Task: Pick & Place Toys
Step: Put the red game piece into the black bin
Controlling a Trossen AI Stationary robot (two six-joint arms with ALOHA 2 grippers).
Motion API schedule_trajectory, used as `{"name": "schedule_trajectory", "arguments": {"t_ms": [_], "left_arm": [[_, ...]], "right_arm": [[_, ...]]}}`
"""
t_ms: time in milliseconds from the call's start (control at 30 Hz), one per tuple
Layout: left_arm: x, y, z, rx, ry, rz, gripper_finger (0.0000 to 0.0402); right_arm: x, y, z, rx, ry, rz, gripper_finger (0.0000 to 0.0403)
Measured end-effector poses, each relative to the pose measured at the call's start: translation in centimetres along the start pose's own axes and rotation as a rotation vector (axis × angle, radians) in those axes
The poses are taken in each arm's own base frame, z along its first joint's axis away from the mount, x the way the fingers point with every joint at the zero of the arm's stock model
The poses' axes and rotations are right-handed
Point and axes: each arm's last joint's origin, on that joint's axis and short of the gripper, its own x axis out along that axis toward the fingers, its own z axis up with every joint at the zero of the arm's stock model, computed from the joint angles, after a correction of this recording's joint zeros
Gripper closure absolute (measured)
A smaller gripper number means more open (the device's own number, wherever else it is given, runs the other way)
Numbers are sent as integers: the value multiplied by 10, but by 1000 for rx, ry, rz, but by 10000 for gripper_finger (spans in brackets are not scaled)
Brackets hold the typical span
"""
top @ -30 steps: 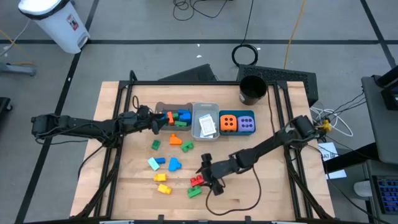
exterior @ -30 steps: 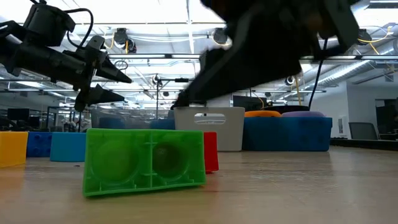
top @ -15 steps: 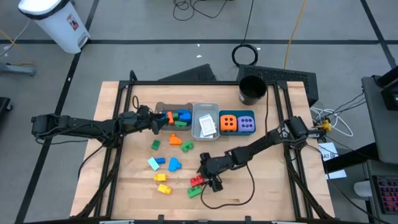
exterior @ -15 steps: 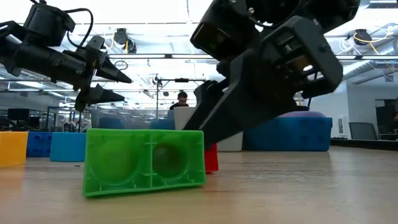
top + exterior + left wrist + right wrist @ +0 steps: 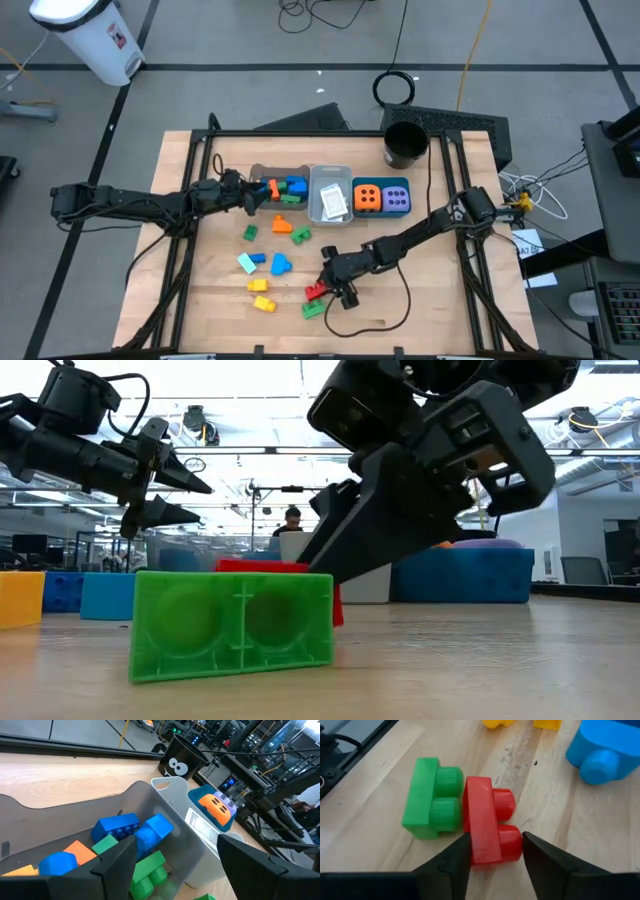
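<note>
A red brick (image 5: 487,827) is held just off the wood near the table's front middle, studs sideways, with a green brick (image 5: 432,797) against its flat side. My right gripper (image 5: 492,857) is shut on the red brick (image 5: 316,291), just above the green brick (image 5: 312,309). In the low view the green brick (image 5: 232,622) stands in front and hides most of the red one. My left gripper (image 5: 255,193) hangs open over the grey bin (image 5: 45,812) of coloured bricks and touches nothing. My right gripper pinches the red brick at its near end, one finger on the flat base side (image 5: 469,845), the other on a stud (image 5: 514,842). The fingers slant down from the table's right side. Its top edge (image 5: 262,566) shows above the green brick; its underside is hidden.
Loose bricks lie to the left: blue (image 5: 280,264), teal (image 5: 246,263), yellow (image 5: 263,302), orange (image 5: 282,225), green (image 5: 249,232). At the back stand a clear bin with cards (image 5: 330,195), a teal bin with two dotted cubes (image 5: 381,198) and a black cup (image 5: 405,143).
My right gripper has come down onto the red brick and shut on it. The red brick now stands higher behind the green brick in the low view, and the green brick has been nudged slightly.
</note>
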Motion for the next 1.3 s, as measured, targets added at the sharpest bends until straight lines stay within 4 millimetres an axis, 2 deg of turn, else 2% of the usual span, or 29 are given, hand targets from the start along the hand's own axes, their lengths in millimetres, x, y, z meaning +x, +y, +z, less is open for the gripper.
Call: {"name": "schedule_trajectory", "arguments": {"t_ms": [333,667,900,1067,1300], "left_arm": [[0,0,0,2,0,0,119],[0,0,0,-1,-1,1,119],[0,0,0,-45,0,-3,119],[0,-2,1,-119,8,-43,119],[-4,-21,7,-82,-46,-231,119]], "right_arm": [[0,-5,-3,-10,24,-12,317],[-4,-5,0,-103,27,-11,380],[-38,-3,20,-124,50,-125,367],[-71,4,32,-156,94,-275,382],[-104,16,26,-259,132,-582,374]]}}
